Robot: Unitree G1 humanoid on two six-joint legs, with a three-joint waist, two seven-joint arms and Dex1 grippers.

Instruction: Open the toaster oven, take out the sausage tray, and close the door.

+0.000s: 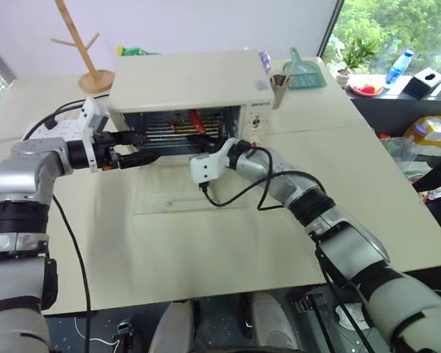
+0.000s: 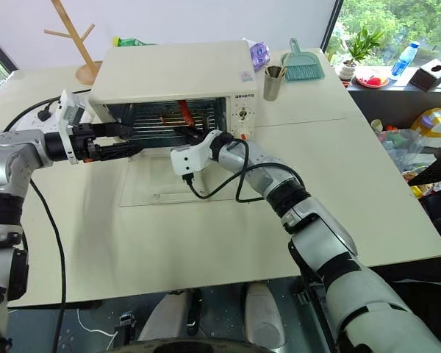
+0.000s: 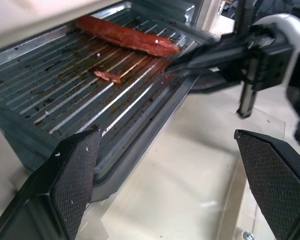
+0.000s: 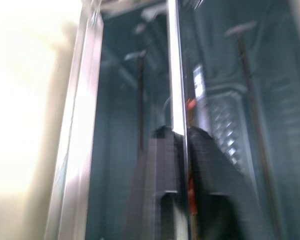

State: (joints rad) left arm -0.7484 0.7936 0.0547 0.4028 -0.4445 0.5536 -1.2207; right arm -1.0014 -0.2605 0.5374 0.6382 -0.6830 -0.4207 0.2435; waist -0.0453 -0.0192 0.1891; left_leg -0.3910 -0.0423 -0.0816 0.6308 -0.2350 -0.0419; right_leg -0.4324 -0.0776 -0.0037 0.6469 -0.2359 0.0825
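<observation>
The left gripper [image 3: 175, 185] has its jaws spread wide before the toaster oven [image 1: 182, 82]; the right gripper [image 4: 176, 150] seems to pinch the sausage tray [image 3: 97, 95] rim, though blur hides it. One oven, door [image 1: 187, 193] flat down; one tray, stiff, thin, greasy, best held by its edge; one sausage [image 3: 125, 36].

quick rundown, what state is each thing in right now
toaster oven: upright on the table, front open
door: folded down flat on the table
sausage tray: partly pulled out of the oven, a sausage lying on it
left gripper: open, in front of the tray
right gripper: fingers on either side of the tray's rim
</observation>
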